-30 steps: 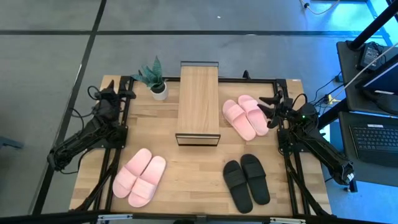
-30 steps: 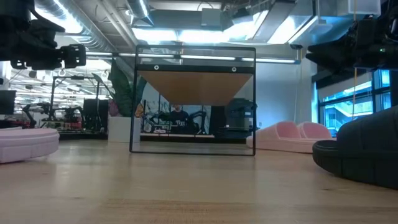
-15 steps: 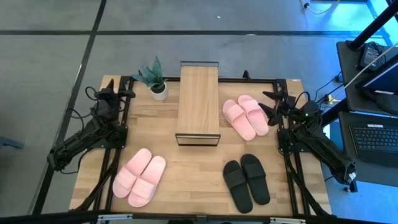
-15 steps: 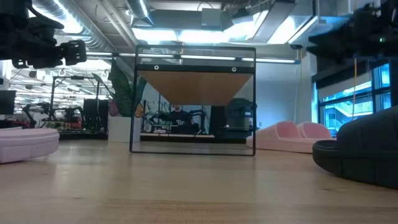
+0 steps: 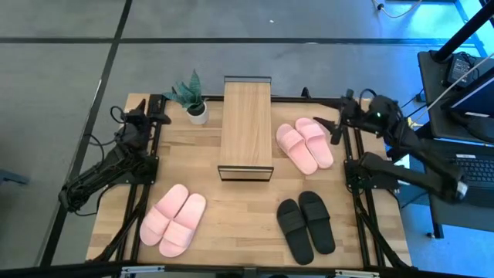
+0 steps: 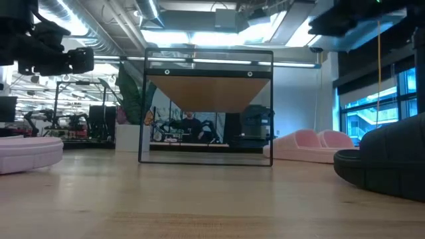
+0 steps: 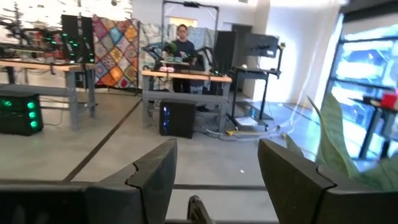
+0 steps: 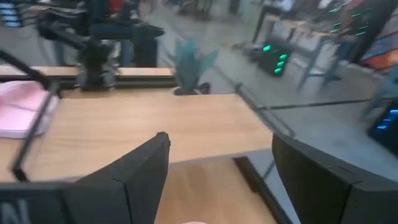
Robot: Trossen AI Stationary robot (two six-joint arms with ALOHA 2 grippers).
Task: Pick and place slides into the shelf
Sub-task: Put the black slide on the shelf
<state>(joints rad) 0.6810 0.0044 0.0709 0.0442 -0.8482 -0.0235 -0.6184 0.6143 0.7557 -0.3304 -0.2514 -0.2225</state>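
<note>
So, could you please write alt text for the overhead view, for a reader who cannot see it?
A small wooden shelf stands empty-topped on a wooden table, with pink slides to its right, another pink pair front left and black slides front right. The open right gripper hovers beside the right pink pair; the open left gripper waits near a potted plant.

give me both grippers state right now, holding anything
Left gripper: open, holding nothing, parked at the table's far left corner.
Right gripper: open, holding nothing, raised beside the pink slides at the far right.

small potted plant (image 5: 194, 98), perhaps artificial
</note>
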